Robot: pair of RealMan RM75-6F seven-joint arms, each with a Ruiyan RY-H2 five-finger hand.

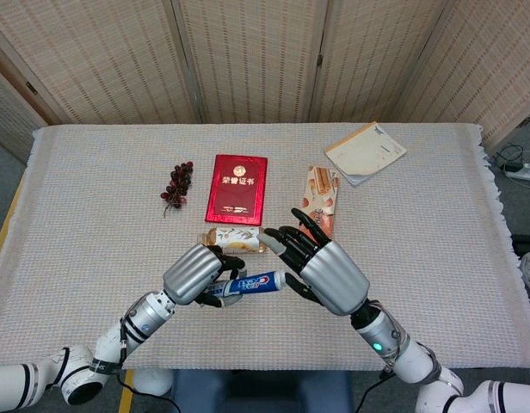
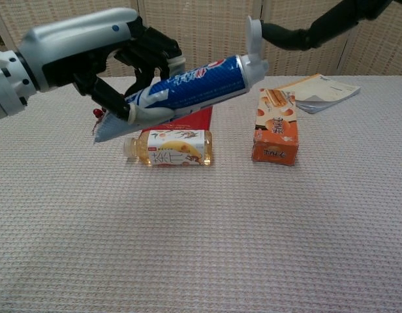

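the left hand [image 1: 196, 274] reaches in from the lower left with its fingers wrapped around the body of a blue-and-white toothpaste tube [image 1: 252, 283], holding it off the surface [image 1: 93, 198], cap end tilted up toward the right. the right hand [image 1: 327, 271] comes in from the lower right, fingers spread and holding nothing, its fingertips [image 2: 254, 29] at the tube's white cap; whether they touch it i cannot tell. just below and behind the tube a tea bottle [image 2: 170, 147] lies on its side, in front of a red certificate booklet [image 1: 237, 188]. an orange snack box [image 2: 275, 126] stands to the right, near a notebook [image 1: 365, 152]. dark grapes [image 1: 178, 185] lie left of the booklet.
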